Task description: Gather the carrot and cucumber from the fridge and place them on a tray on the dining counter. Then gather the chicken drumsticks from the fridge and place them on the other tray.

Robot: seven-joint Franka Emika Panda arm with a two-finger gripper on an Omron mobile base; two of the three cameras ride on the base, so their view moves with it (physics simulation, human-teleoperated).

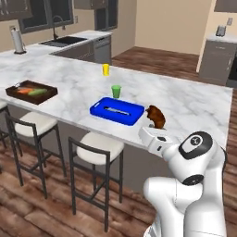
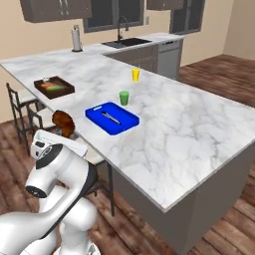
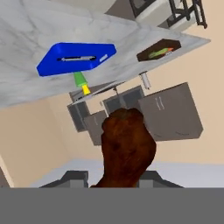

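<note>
Jaws pinch brown chicken drumstick [image 1: 156, 116], long axis upright, meaty end up, beside counter [image 1: 194, 104] edge near blue tray [image 1: 117, 110].

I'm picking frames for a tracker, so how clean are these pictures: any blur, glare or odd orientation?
Left base view: soft overall, even light, faint shadow under the blue tray. Right base view: similar, the drumstick in the gripper slightly smeared. Hand view: rolled upside down, the counter overhead; the near drumstick looks blurry and dark.
</note>
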